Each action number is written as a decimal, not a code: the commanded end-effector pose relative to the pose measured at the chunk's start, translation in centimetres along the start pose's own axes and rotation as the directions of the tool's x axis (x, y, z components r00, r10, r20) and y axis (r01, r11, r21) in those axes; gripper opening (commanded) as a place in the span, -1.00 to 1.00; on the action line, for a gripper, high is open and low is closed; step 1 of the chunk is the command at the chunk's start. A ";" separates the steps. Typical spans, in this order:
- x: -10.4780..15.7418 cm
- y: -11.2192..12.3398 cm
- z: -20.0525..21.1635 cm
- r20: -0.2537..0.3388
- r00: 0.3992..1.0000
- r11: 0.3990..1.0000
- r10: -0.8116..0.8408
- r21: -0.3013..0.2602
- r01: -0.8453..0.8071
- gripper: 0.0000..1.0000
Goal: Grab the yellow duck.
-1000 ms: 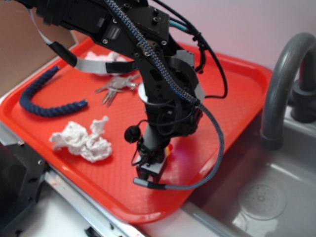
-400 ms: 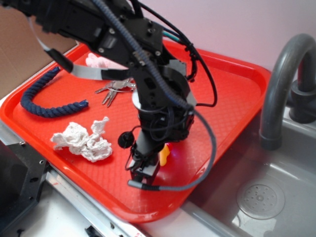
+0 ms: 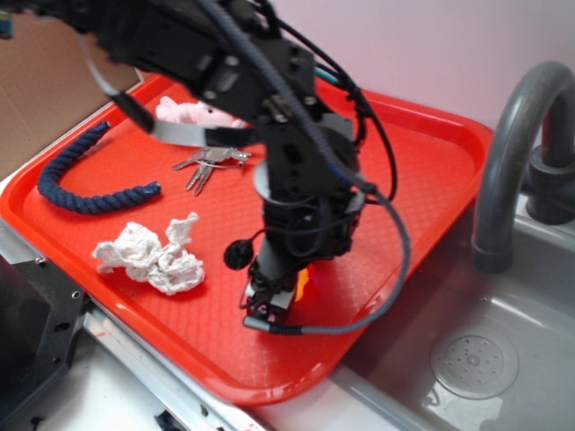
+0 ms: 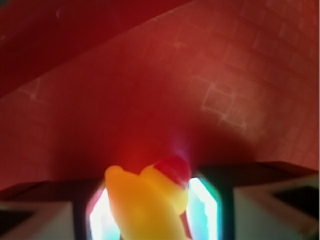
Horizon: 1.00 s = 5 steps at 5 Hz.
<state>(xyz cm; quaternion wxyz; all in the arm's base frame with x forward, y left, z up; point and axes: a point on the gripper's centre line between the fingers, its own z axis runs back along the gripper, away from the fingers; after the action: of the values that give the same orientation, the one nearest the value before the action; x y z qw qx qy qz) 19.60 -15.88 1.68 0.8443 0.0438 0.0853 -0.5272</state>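
Note:
The yellow duck [image 4: 145,205], with its red-orange beak up, fills the space between my gripper's [image 4: 150,207] two bright pads [image 4: 204,205] in the wrist view. From the exterior camera only a yellow sliver of the duck [image 3: 303,279] shows beside the black gripper [image 3: 267,310], which points down at the red tray [image 3: 422,171] near its front edge. The arm hides the rest of the duck. The jaws are closing on the duck.
Crumpled white paper [image 3: 151,254] lies left of the gripper. A blue rope [image 3: 76,180], keys [image 3: 208,163] and a pink plush [image 3: 184,114] sit farther back on the tray. A metal sink [image 3: 476,359] and grey faucet [image 3: 508,153] are to the right.
The gripper has shifted a little to the right and tilted, its tips slightly lower than before. The yellow sliver has stayed beside it. Nothing else on the tray has moved.

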 end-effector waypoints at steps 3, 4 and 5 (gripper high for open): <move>-6.7 4.7 11.8 0.128 0.780 0.790 0.613 -0.111 -0.603 -1.00; -9.5 4.5 15.4 0.133 0.599 0.613 0.790 -0.126 -0.780 -1.00; -12.3 3.8 18.6 0.137 0.380 0.398 0.915 -0.150 -0.905 -1.00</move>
<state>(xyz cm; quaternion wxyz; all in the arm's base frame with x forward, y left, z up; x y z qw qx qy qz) 20.76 -5.05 21.02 0.9997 0.0176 0.0029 0.0181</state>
